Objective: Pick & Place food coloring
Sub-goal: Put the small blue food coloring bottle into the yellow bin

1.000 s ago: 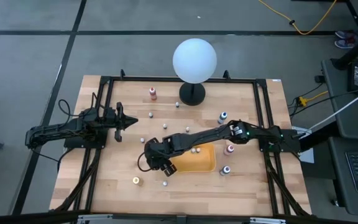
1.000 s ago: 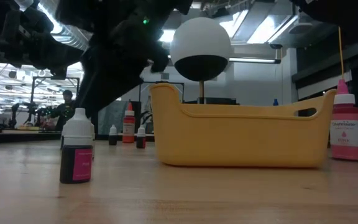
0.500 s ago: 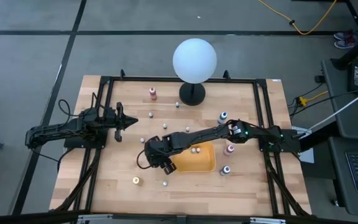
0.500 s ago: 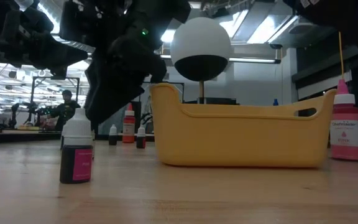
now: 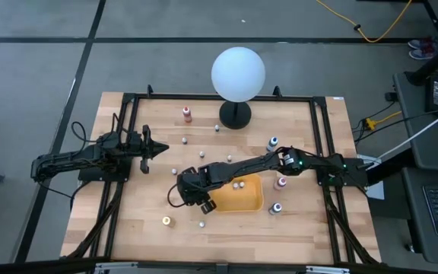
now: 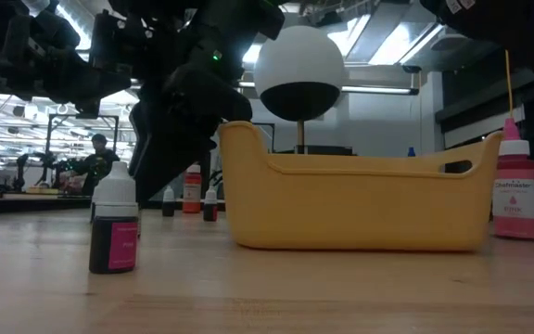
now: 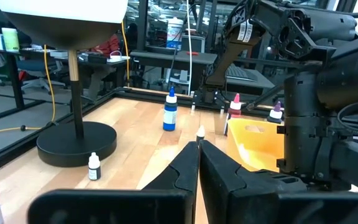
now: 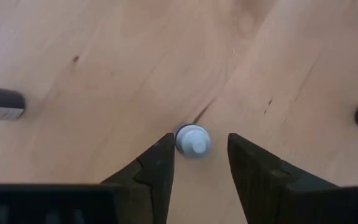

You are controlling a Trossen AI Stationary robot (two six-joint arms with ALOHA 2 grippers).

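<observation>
Right gripper [image 8: 194, 168] – fingers spread, poised above a small white-capped food coloring bottle [image 8: 192, 140] standing on the table [image 5: 226, 232], just beside the yellow bin [image 5: 239, 194] | left gripper [image 7: 199, 160] – fingers pressed together, waiting at table's left | other bottles scattered around.

2 dark jointed arms [image 5: 257, 164] — black cables, 1 green indicator light [image 5: 299, 160]
</observation>
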